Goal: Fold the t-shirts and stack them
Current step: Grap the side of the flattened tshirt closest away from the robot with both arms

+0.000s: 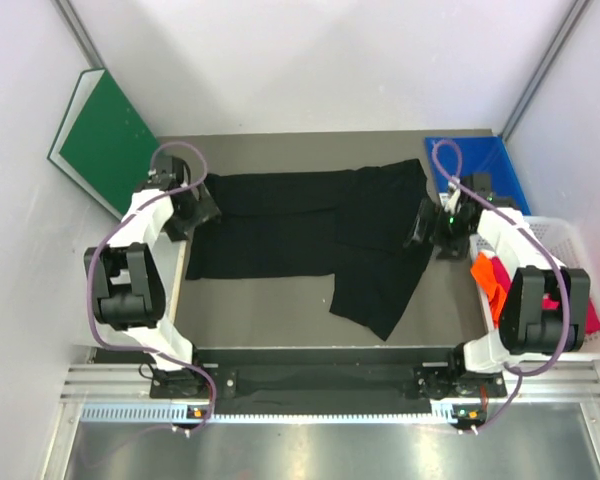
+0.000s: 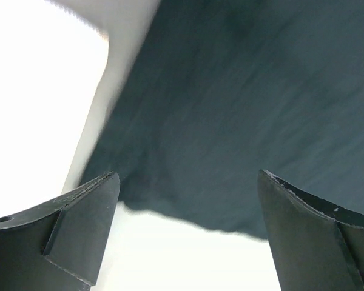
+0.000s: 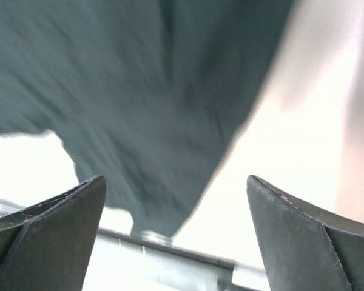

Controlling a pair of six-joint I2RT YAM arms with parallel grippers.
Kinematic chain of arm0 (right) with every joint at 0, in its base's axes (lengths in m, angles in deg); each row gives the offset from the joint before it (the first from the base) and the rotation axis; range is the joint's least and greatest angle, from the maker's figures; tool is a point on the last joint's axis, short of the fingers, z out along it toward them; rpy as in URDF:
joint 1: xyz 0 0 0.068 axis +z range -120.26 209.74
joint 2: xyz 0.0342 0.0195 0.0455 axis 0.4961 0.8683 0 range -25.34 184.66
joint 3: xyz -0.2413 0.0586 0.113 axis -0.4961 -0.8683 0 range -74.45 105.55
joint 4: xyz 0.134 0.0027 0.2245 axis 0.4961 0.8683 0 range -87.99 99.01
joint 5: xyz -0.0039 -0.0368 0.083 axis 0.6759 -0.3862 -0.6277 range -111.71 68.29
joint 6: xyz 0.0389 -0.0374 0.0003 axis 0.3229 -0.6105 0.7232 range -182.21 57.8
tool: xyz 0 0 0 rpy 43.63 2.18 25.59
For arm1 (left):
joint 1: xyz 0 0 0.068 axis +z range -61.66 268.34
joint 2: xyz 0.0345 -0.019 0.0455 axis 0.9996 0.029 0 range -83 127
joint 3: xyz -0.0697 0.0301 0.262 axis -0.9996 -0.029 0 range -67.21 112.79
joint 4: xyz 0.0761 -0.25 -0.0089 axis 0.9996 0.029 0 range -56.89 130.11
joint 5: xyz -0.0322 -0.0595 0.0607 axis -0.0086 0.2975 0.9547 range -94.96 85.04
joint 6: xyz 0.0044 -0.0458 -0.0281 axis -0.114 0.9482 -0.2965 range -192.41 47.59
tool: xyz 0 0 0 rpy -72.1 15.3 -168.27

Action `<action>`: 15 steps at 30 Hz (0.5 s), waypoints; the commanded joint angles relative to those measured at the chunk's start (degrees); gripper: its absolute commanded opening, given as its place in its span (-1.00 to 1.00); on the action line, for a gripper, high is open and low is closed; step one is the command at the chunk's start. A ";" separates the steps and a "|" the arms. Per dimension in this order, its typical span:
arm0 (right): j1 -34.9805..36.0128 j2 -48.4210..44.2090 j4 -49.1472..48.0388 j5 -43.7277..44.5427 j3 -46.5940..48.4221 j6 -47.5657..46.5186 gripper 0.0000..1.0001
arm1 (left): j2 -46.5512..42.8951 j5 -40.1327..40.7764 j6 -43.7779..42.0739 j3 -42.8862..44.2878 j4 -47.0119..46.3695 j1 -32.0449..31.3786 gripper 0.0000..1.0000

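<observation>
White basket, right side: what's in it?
Orange cloth and magenta-pink cloth show inside the white basket. The right arm covers the middle, so how many pieces, and anything beneath, cannot be seen.

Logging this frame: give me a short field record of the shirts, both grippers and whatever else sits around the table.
black t-shirt: spread across the table, uneven, one flap reaching nearer than the rest
left gripper: open, at the shirt's left edge, nothing between the jaws
right gripper: open, at the shirt's right edge, nothing between the jaws
orange t-shirt: bunched in the white basket on the right
magenta t-shirt: same basket, bunched
green board: leaning at far left
folded stack: none visible
</observation>
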 commanded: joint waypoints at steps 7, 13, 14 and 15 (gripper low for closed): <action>3.58 -9.47 4.39 -6.30 -16.46 2.78 0.86 | -7.72 -4.23 0.84 -12.13 2.00 1.53 0.98; 9.73 -8.77 3.52 -6.13 -19.98 4.71 0.79 | -6.40 -3.88 0.92 -11.61 3.68 2.05 0.98; 12.09 -8.51 3.17 -6.13 -20.77 5.59 0.77 | -5.88 -3.97 1.01 -11.35 3.59 2.05 0.98; 13.42 -8.07 2.90 -6.22 -21.12 5.95 0.72 | -5.78 -4.14 1.19 -11.34 3.59 2.05 0.98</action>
